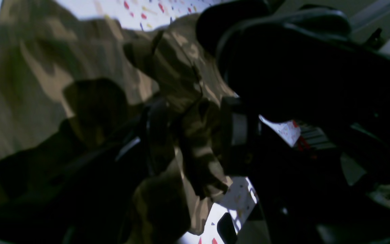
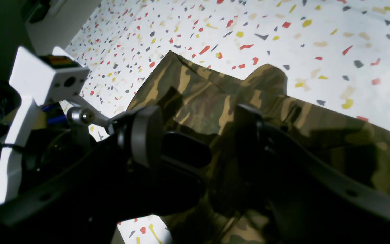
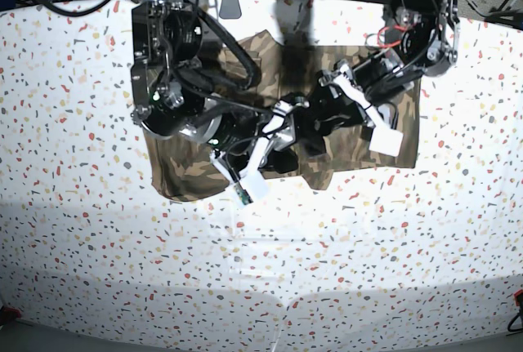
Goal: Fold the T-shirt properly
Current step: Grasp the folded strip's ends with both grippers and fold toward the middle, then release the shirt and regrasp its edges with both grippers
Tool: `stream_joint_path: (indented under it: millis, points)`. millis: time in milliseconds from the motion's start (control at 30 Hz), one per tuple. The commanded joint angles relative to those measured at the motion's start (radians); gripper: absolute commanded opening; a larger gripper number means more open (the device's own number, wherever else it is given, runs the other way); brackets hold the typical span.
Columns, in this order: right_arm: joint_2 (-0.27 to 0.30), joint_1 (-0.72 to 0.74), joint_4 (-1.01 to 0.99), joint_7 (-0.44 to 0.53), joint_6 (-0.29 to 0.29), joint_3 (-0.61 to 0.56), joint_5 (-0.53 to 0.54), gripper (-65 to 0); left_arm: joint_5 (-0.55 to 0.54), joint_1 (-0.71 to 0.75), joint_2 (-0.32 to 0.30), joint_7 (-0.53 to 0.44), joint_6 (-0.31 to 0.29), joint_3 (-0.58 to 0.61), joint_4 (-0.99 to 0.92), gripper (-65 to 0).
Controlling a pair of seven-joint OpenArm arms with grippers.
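T-shirt (image 3: 351,144): camouflage cloth lying on the speckled tabletop (image 3: 261,270) in the upper middle of the base view, partly bunched, both arms reaching over its centre. A flat panel shows toward the right of the frame; a lower edge hangs out at lower left of the garment, under the arm on that side. Fold looks part-way at best; cloth is still ridged and uneven in the middle.

Left gripper (image 1: 195,142), seen in its wrist view at centre frame: a rumpled ridge of the T-shirt lies well below the two dark fingers (image 1: 235,128). View is dim and blurred, but the fingers are standing clear of the cloth. My reading: it is high above the gathered fold, with no layer to place or let go there.

Right gripper (image 2: 198,149), centre of its wrist view: jaws spread wide, nothing between them but the cloth lying beneath. It hovers well above the T-shirt near an edge where the tabletop shows at upper left of that frame. Probably poised to take a fresh hold for the next fold.
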Motion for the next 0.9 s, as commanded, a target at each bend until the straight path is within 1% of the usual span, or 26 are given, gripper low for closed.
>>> stream_joint_path:
  millis: [0, 167, 200, 233, 300, 367, 433, 500, 600, 700, 733, 800, 867]
  points:
    - [-0.005, 0.018, 0.017, -0.011, 0.006, -0.003, 0.008, -31.4, -0.043, -0.023, 0.002, -0.04, -0.013, -0.001, 0.018, -39.5]
    - [0.001, 0.048, 0.018, -0.072, 0.006, 0.041, 0.016, -31.4, 0.057, -0.042, -0.003, -0.041, -0.012, -0.013, 0.018, -39.5]
    - [0.006, 0.053, 0.018, -0.079, -0.013, 0.058, 0.025, -31.4, 0.064, -0.042, -0.003, -0.04, -0.012, -0.023, 0.018, -39.5]
    - [0.015, 0.057, 0.018, -0.092, -0.032, 0.078, 0.052, -31.4, 0.073, -0.041, -0.003, -0.04, -0.013, -0.034, 0.018, -39.5]
    - [0.04, 0.066, 0.018, -0.166, -0.038, 0.123, 0.125, -31.4, 0.094, -0.041, -0.003, -0.047, -0.013, -0.065, 0.018, -39.5]
    - [0.076, 0.066, 0.018, -0.223, -0.037, 0.172, 0.192, -31.4, 0.097, -0.042, -0.003, -0.053, -0.013, -0.108, 0.018, -39.5]
    - [0.116, 0.06, 0.018, -0.247, -0.037, 0.224, 0.225, -31.4, 0.097, -0.041, -0.003, -0.055, -0.013, -0.159, 0.018, -39.5]
    - [0.162, 0.054, 0.017, -0.251, -0.038, 0.272, 0.231, -31.4, 0.115, -0.04, -0.003, -0.035, -0.013, -0.203, 0.018, -39.5]
    - [0.235, 0.048, 0.008, -0.253, -0.038, 0.325, 0.23, -31.4, 0.195, -0.026, -0.003, -0.03, -0.013, -0.23, 0.018, -39.5]
    - [0.309, 0.039, -0.031, -0.25, -0.038, 0.343, 0.233, -31.4, 0.22, 0.003, -0.003, -0.063, -0.013, -0.23, 0.018, -39.6]
    - [0.331, 0.034, -0.048, -0.25, -0.038, 0.343, 0.237, -31.4, 0.233, 0.013, -0.003, -0.091, -0.013, -0.23, 0.018, -39.6]
    - [0.365, 0.029, -0.094, -0.234, -0.038, 0.343, 0.254, -31.4, 0.275, 0.031, -0.002, -0.152, -0.013, -0.229, 0.018, -39.6]
    - [0.393, 0.03, -0.159, -0.225, -0.038, 0.342, 0.266, -31.4, 0.305, 0.039, -0.002, -0.171, -0.013, -0.23, 0.018, -39.6]
